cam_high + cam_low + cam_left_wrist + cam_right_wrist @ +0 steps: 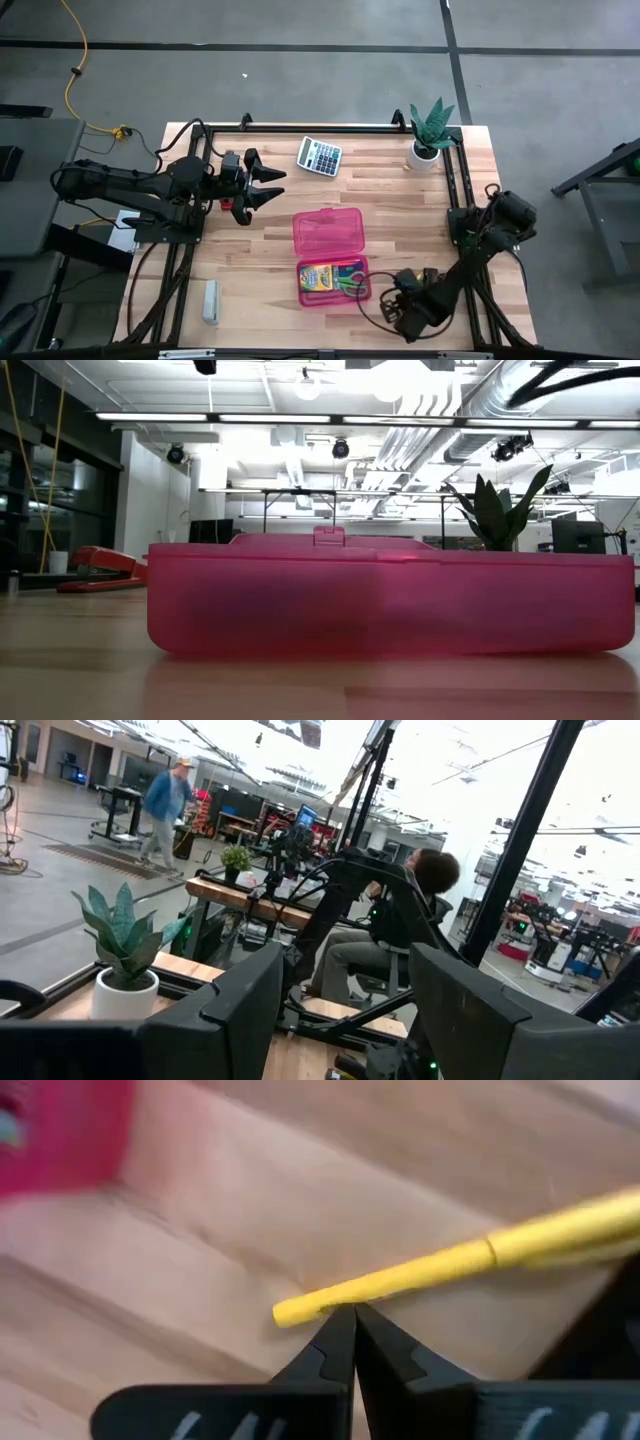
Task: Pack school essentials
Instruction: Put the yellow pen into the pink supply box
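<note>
The pink hinged case (pixel 328 232) lies open in the middle of the table. Its near half (pixel 335 283) holds the yellow-green crayon box (pixel 316 277) and the green-handled scissors (pixel 350 279). A yellow pen (pixel 450 1260) lies flat on the wood just right of the case. My right gripper (pixel 352 1312) is shut and low over the table beside the case (pixel 393 300), its tips at the pen's near end. My left gripper (pixel 268 186) is open and hovers over the table's left part, touching nothing. The pencils and the erasers are out of view. My right gripper's shut fingertips (pixel 340 1330) stand against the yellow pen close to its blunt end (pixel 290 1312), pointing almost straight down at it, with the pen lying across the tips on the table. Whether the tips touch the pen or stop just short of it, I cannot tell.
A calculator (pixel 319 155) and a potted plant (pixel 430 135) sit along the far edge. A red stapler (pixel 95 570) lies under the left gripper, and a pale grey block (pixel 210 301) lies near the left front edge. A person sits beyond the table (pixel 400 920).
</note>
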{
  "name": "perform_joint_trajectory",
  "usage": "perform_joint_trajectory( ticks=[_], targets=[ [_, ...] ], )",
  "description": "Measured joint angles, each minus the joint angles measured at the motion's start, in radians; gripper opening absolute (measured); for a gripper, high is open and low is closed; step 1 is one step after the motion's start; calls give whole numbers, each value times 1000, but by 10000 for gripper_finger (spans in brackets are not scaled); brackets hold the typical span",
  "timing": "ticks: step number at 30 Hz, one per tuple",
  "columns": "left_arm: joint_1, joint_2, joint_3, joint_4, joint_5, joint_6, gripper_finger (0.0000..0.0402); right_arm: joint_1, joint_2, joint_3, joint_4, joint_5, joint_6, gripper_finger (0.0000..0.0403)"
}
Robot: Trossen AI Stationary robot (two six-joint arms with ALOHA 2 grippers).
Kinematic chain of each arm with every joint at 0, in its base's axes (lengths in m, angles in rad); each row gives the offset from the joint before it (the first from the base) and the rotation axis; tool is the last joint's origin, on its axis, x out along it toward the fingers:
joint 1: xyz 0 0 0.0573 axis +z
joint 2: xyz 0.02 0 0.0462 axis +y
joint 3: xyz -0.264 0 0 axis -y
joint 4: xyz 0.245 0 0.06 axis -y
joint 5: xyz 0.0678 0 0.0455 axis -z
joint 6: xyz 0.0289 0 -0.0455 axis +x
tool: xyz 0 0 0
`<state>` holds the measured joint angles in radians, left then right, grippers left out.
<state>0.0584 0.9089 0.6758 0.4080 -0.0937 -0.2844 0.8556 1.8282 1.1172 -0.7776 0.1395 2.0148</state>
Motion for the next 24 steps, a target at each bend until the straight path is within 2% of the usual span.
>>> perform_joint_trajectory(
  ticks=[7,11,16,21,24],
  targets=[
    [0,0,0,0,1,0,207,-78,0,0,-44,64,-197,0],
    [0,0,0,0,2,0,207,-109,-11,0,-58,50,-397,0],
    [0,0,0,0,2,0,207,-102,-93,0,-91,75,-687,0],
    [0,0,0,0,1,0,207,-103,-193,0,-93,10,-1028,0],
    [0,0,0,1,1,0,207,-116,-209,0,-94,-83,-1195,6]
  ],
)
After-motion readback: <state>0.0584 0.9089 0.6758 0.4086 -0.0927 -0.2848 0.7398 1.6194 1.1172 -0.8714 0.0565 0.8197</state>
